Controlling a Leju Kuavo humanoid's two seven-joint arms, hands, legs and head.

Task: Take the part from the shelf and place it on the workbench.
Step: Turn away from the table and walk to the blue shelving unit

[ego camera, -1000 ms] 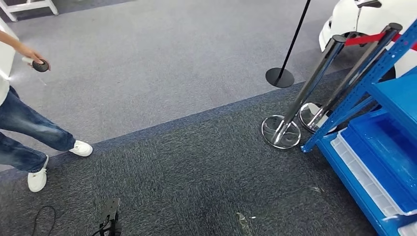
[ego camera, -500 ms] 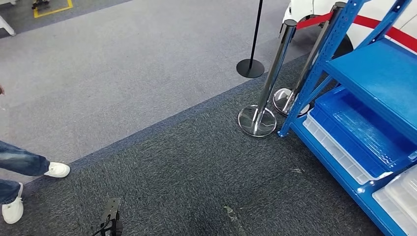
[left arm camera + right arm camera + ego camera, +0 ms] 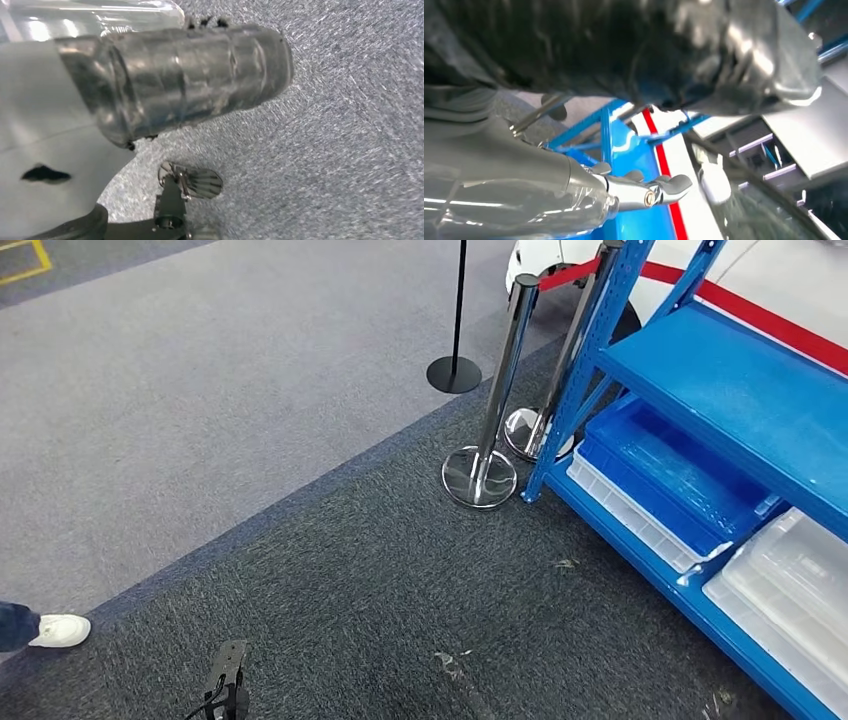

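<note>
**Blue shelf stands at the right, part not identified, left hand low over the carpet**

In the head view a blue steel shelf [image 3: 720, 390] stands on the right side of the floor. Its upper board is plain blue. On the lower level a blue bin [image 3: 680, 480] sits at the end next to the corner upright, nested on a white tray [image 3: 630, 515] that shows along the front edge. Clear plastic trays [image 3: 790, 580] lie just beside it, further along the same level. The part cannot be told apart from what the shelf carries.

Just off the shelf's corner upright stand two chrome stanchions, the nearer one [image 3: 497, 390] on the dark carpet [image 3: 350, 590] and the further one [image 3: 575, 350] close behind the upright. A red belt [image 3: 560, 275] joins their tops. A thin black post on a round base [image 3: 455, 373] stands beyond them on the lighter carpet [image 3: 200, 390]. A white vehicle [image 3: 540, 255] is behind the shelf. A person's white shoe [image 3: 60, 630] is at the left edge of the floor.

The left hand [image 3: 170, 85] hangs over carpet; its ribbed cover hides the fingers, so its state cannot be told. The right hand [image 3: 644, 190] is near the shelf's blue frame, with its fingers [image 3: 674, 184] extended and nothing in them.
</note>
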